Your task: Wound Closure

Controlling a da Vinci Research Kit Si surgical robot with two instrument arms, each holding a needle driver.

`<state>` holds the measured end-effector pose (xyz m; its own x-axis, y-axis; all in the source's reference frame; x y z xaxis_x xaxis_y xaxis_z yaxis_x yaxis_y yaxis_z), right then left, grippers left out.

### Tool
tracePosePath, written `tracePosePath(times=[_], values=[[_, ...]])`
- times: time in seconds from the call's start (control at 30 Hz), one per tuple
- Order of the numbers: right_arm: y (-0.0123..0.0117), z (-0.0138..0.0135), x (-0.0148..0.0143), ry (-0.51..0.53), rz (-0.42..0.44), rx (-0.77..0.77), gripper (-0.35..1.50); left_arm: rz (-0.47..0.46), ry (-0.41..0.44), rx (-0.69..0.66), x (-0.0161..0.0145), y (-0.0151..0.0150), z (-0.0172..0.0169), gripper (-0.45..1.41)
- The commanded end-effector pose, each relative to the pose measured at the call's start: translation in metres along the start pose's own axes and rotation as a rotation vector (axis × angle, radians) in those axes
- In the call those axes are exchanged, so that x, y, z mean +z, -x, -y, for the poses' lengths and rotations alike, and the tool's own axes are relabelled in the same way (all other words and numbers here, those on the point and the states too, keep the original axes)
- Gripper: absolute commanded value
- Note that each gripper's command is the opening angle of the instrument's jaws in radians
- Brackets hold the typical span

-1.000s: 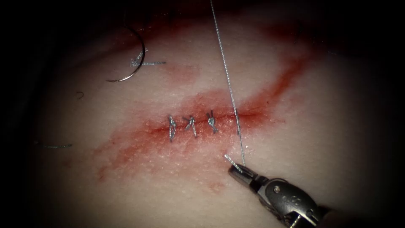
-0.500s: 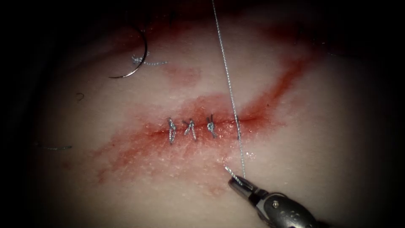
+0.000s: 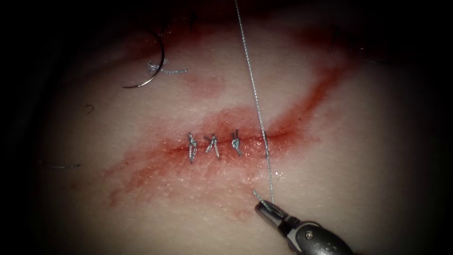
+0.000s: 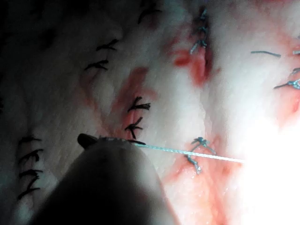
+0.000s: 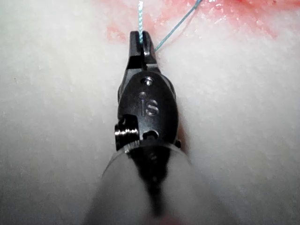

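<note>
— What do we have in the right gripper (image 3: 267,208)?

— We see its jaws clamped on the thread (image 3: 255,89), near its short free end, on the near side of the cut (image 3: 236,140). The right wrist view gives us the same: the right gripper (image 5: 142,39) pinches the thread (image 5: 140,14) at its tip, with a second strand running off beside it.

— And where does the thread go from there?

— From the jaws it runs taut up and away, crosses the cut just right of the three tied stitches (image 3: 213,145), and leaves toward the far edge. In the left wrist view we see the left gripper (image 4: 93,140) with the thread (image 4: 187,152) stretched straight from its tip across the tissue (image 4: 243,93); we cannot tell how its jaws stand.

— The needle?

— We find the curved needle (image 3: 153,61) lying free on the tissue (image 3: 354,156), far and to the left of the cut, held by neither tool, with a cut end of thread (image 3: 166,70) beside it. Red fluid (image 3: 306,101) smears the tissue around the cut and up toward the far right.
</note>
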<state>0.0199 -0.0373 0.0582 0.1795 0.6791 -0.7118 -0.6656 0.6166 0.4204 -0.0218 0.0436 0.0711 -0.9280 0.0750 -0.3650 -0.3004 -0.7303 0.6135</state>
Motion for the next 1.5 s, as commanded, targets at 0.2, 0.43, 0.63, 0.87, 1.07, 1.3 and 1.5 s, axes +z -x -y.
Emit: tracePosePath(times=[0.2, 0.43, 0.63, 0.87, 1.07, 1.3, 1.5], values=[[0.0003, -0.0019, 0.0023, -0.003, -0.025, 0.004, 1.3, -0.021, 0.099, 0.022, -0.0054, -0.0018, -0.004, -0.45], [-0.0018, -0.0029, 0.001, -0.023, -0.078, 0.023, 1.38, -0.065, 0.147, 0.041, -0.0154, -0.0033, -0.0078, -0.45], [-0.0061, -0.0043, -0.0006, -0.098, -0.129, 0.07, 1.13, -0.106, 0.166, 0.061, -0.0233, -0.0041, -0.0105, -0.45], [-0.0113, -0.0077, -0.0004, -0.242, -0.118, 0.15, -0.28, -0.135, 0.196, 0.078, -0.03, -0.0042, -0.0148, -0.45], [-0.0141, -0.0112, 0.0019, -0.247, -0.128, 0.042, -0.35, -0.134, 0.22, 0.078, -0.0317, -0.0033, -0.0176, -0.45], [-0.0144, -0.0164, 0.0067, -0.328, -0.187, 0.085, -0.35, -0.152, 0.259, 0.081, -0.0334, -0.0028, -0.0221, -0.45], [-0.0155, -0.0183, 0.0101, -0.438, -0.261, 0.091, -0.35, -0.15, 0.295, 0.102, -0.0336, -0.003, -0.0263, -0.45]])
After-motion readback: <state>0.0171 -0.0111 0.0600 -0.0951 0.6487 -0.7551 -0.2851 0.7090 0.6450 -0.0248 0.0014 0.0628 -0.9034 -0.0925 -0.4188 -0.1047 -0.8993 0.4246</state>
